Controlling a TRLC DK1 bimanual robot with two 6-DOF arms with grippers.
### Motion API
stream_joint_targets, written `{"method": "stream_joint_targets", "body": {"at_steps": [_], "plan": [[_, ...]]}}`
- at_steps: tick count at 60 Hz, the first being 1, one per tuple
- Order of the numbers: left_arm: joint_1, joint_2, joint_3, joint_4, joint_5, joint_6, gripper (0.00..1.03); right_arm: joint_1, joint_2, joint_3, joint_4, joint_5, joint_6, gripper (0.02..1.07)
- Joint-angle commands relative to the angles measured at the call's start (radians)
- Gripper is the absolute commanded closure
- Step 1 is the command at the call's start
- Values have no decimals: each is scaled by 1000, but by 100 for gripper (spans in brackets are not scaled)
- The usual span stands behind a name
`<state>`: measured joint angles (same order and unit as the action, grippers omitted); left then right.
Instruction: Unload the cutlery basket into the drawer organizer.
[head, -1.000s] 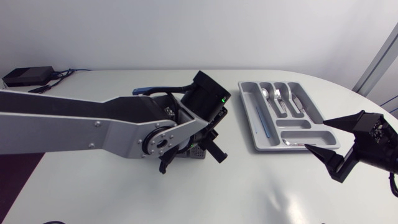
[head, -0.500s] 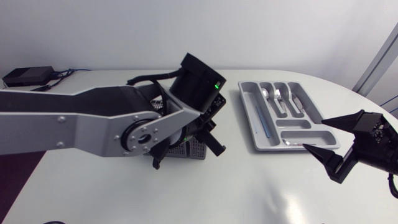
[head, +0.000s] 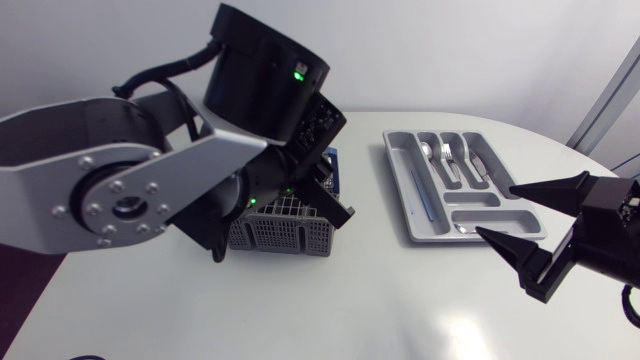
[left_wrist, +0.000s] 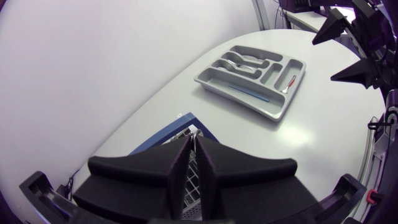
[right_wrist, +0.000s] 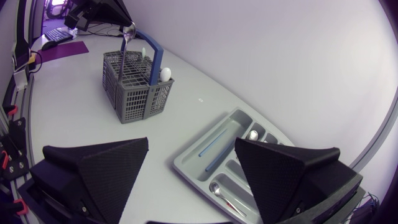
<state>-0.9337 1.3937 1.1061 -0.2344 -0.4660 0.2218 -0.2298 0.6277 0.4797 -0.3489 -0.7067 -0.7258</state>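
The basket (right_wrist: 134, 93) is a grey plastic mesh box with a blue hoop handle (right_wrist: 151, 50), standing upright on the white counter (head: 400, 300), well apart from the organizer (head: 397, 175). In the head view the raised left arm covers most of it. The left fingers (left_wrist: 217, 168) are above it, clenched to a thin slit. From the right wrist view they appear to pinch the bowl end of a silver spoon (right_wrist: 129, 30), whose stem runs down into the mesh. A white rounded piece (right_wrist: 165, 74) pokes up from the basket's corner nearest the organizer. The organizer is a pale grey tray lying flat. A long blue stick (head: 420, 195) lies in its narrow side compartment, and silver cutlery (head: 450, 160) fills the short lengthwise compartments. A small red-handled piece (head: 470, 230) lies in the cross compartment at the end nearest the right arm. The right fingers (right_wrist: 289, 171) are spread wide and released, holding nothing, beside that end of the organizer and pointing across the counter toward the basket
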Motion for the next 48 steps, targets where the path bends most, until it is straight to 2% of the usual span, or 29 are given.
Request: {"method": "stream_joint_targets", "body": {"at_steps": [1, 12, 23, 29, 41, 48], "plan": [[-8, -42, -8, -11, -11, 17, 93, 33, -26, 36, -24, 4, 86, 7], [-11, -53, -3, -6, -10, -4, 93, 115, -48, 45, -30, 21, 172, 7], [9, -7, -46, 23, -3, 16, 92, 167, -45, -13, 2, 53, 174, 7], [13, -44, -84, -25, 102, 47, 92, 168, -43, -41, -5, 53, 140, 7], [98, -104, -81, -194, 280, 53, 89, 181, -42, -75, -52, 47, 54, 7], [168, -131, -60, -324, 359, 54, 73, 245, -26, -70, -117, 44, -1, 7]]}}
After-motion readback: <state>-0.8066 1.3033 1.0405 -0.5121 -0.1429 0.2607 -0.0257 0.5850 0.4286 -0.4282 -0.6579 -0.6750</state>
